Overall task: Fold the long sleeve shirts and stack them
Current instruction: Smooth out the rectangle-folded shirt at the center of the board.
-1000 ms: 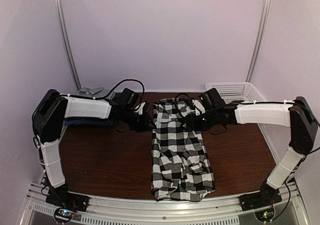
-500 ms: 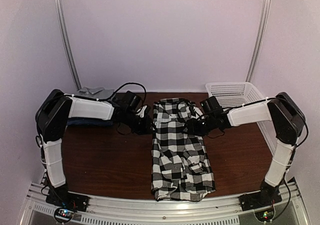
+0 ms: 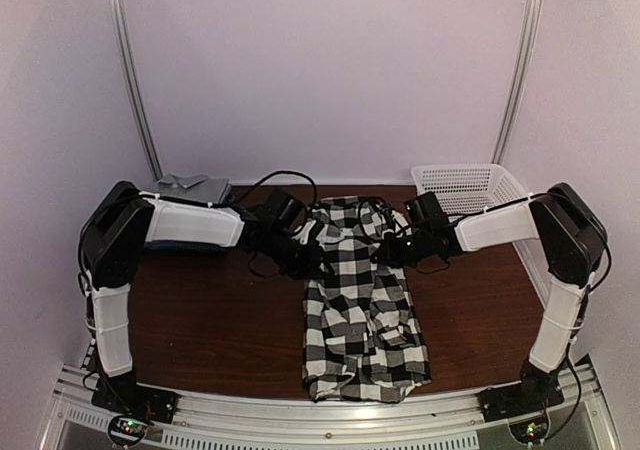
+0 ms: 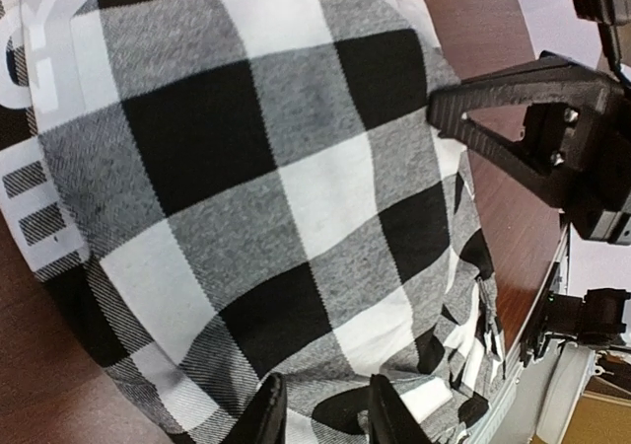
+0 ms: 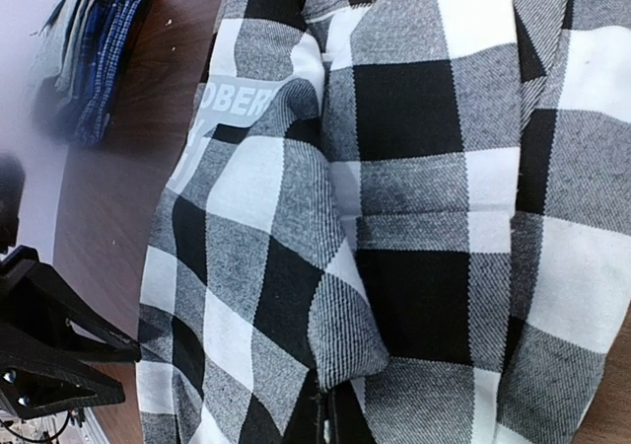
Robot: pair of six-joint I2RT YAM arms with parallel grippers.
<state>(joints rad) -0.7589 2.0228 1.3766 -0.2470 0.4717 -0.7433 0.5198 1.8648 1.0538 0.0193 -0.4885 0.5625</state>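
The black-and-white plaid long sleeve shirt (image 3: 360, 310) lies lengthwise down the middle of the table, collar end at the back. My left gripper (image 3: 312, 253) is at its upper left edge. In the left wrist view the gripper's (image 4: 328, 414) fingers stand apart over the plaid cloth. My right gripper (image 3: 388, 252) is at the upper right edge. In the right wrist view the gripper (image 5: 327, 414) is shut on a fold of the plaid (image 5: 414, 217). The two grippers face each other across the shirt.
A folded grey shirt (image 3: 190, 184) rests at the back left, and the right wrist view shows it stacked with blue ones (image 5: 94, 59). A white mesh basket (image 3: 465, 182) stands at the back right. Brown table (image 3: 200, 320) lies bare on both sides of the shirt.
My left arm has slid right, bringing its gripper over the shirt's upper left edge. My right gripper has closed on the shirt's right edge fold.
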